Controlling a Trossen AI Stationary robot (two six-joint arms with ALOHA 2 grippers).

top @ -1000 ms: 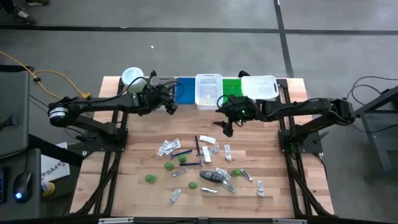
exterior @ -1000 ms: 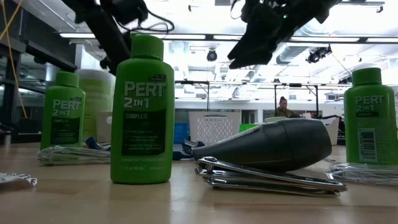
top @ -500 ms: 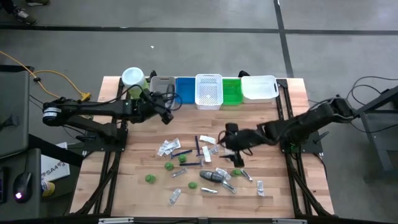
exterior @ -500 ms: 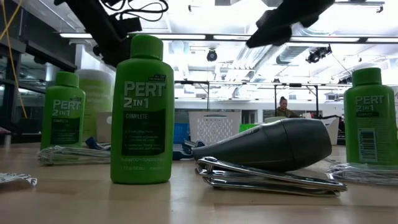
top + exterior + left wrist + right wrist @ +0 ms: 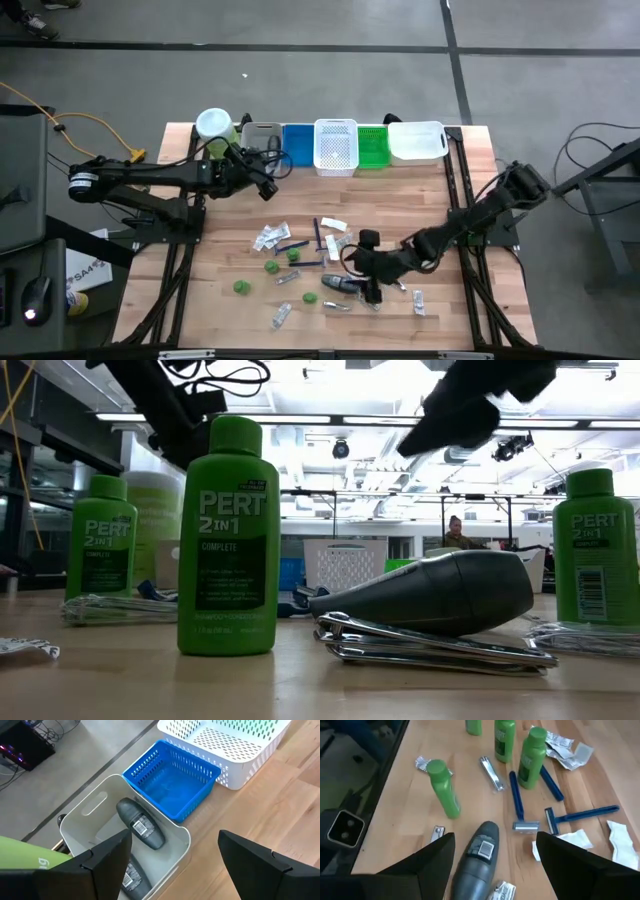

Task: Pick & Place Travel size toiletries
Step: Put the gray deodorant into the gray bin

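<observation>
Both arms moved, right tool (image 5: 371, 290) now over dark grey piece (image 5: 340, 285).

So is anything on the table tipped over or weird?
One dark grey oblong deodorant stick lies flat on its side near the nail clippers, while the small green shampoo bottles stand upright. Nothing looks spilled or broken.

Far table edge: row of bins, white perforated basket (image 5: 336, 146) central; blue bin (image 5: 296, 143) and grey bin (image 5: 262, 135) beside it, pale-green jar (image 5: 214, 126) past grey
</observation>
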